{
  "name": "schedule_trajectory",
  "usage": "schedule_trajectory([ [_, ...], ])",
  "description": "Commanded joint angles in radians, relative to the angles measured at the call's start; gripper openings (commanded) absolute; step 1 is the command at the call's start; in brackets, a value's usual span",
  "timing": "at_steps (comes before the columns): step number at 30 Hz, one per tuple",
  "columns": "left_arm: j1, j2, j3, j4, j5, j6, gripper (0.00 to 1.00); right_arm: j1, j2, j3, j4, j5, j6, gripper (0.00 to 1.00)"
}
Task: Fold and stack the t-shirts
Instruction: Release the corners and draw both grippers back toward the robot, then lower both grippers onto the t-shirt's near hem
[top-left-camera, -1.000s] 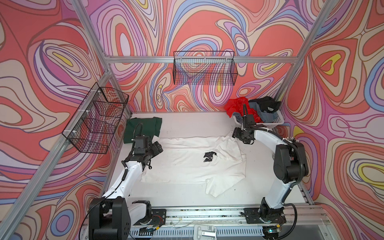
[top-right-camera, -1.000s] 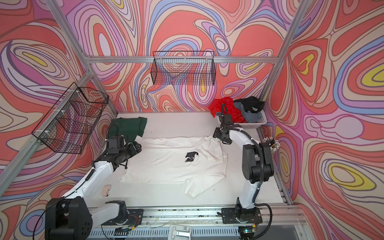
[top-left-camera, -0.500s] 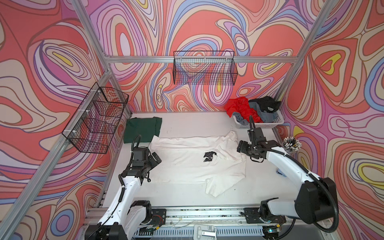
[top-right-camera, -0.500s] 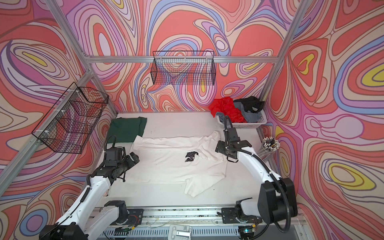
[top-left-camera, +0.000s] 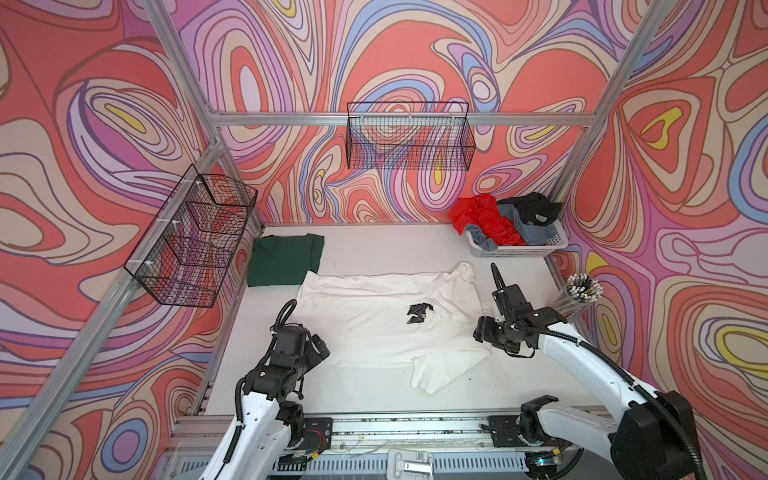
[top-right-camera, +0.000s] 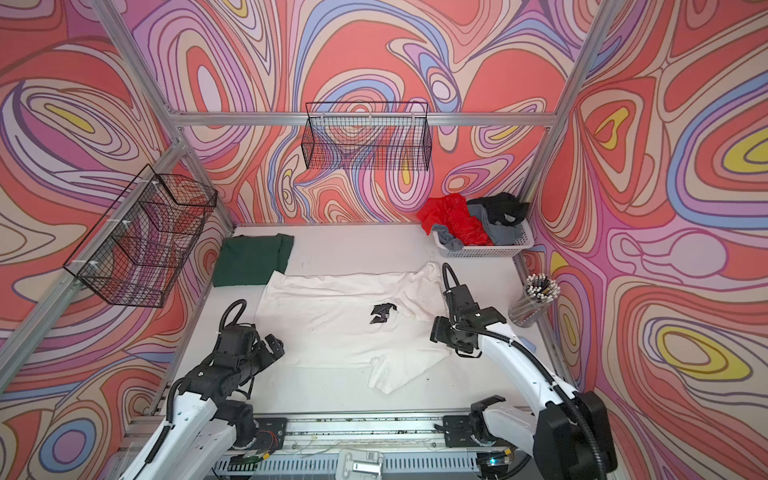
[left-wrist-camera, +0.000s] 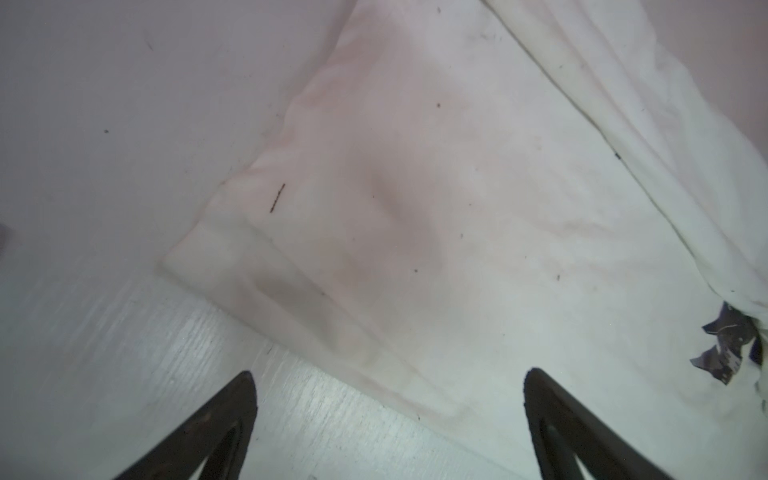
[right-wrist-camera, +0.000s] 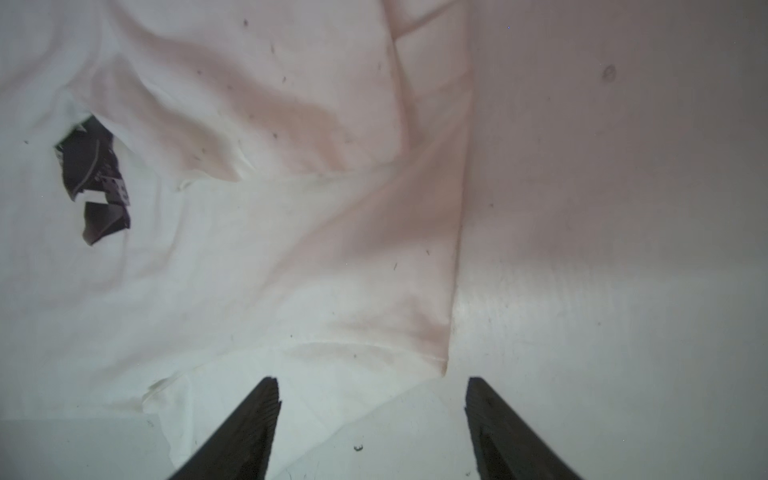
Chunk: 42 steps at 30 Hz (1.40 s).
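Observation:
A white t-shirt (top-left-camera: 365, 320) (top-right-camera: 332, 320) with a small black print (top-left-camera: 419, 312) lies spread flat on the table, one sleeve sticking out toward the front. A dark green t-shirt (top-left-camera: 286, 259) lies folded at the far left. Red (top-left-camera: 484, 218), grey and black t-shirts are heaped in the basket. My left gripper (top-left-camera: 321, 351) (left-wrist-camera: 388, 386) is open just above the white shirt's front left corner (left-wrist-camera: 199, 257). At the shirt's right front edge (right-wrist-camera: 449, 324) my right gripper (top-left-camera: 481, 332) (right-wrist-camera: 372, 390) is open with nothing held.
A white perforated basket (top-left-camera: 519, 250) stands in the far right corner. A clear cup of sticks (top-left-camera: 579, 291) stands by the right wall. Black wire baskets hang on the back wall (top-left-camera: 409, 141) and left frame (top-left-camera: 195, 237). The arms' rail (top-left-camera: 395, 424) runs along the front edge.
Both arms have drawn back toward the front. The left gripper went from the shirt's far left corner to its front left corner. The right gripper left the far sleeve for the right front edge.

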<state>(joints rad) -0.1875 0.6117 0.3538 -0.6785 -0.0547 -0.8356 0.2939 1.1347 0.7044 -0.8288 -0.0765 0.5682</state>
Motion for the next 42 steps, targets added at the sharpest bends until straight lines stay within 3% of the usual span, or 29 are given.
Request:
schedule_trajectory([
  [1,-0.006,0.042,-0.033,-0.023,-0.033,-0.044,1.0,0.016,-0.021,-0.049,-0.008,-0.047,0.033,0.71],
  [9,-0.006,0.115,-0.047,0.053,-0.027,-0.03,0.98,0.074,-0.005,-0.062,-0.005,-0.02,0.082,0.62],
  [15,-0.006,0.071,-0.065,0.056,-0.039,-0.045,0.85,0.084,-0.02,-0.102,-0.003,-0.051,0.161,0.6],
  [20,-0.006,0.076,-0.067,0.073,-0.025,-0.037,0.72,0.084,-0.073,-0.101,-0.056,0.011,0.176,0.59],
  [27,-0.005,0.122,-0.06,0.097,-0.01,-0.03,0.62,0.085,-0.075,-0.143,-0.036,-0.067,0.208,0.56],
  [39,-0.005,0.146,-0.061,0.137,0.013,-0.012,0.48,0.085,-0.069,-0.208,0.062,-0.042,0.25,0.52],
  [42,-0.006,0.156,-0.059,0.155,0.022,-0.002,0.39,0.085,-0.055,-0.22,0.093,-0.033,0.262,0.5],
])
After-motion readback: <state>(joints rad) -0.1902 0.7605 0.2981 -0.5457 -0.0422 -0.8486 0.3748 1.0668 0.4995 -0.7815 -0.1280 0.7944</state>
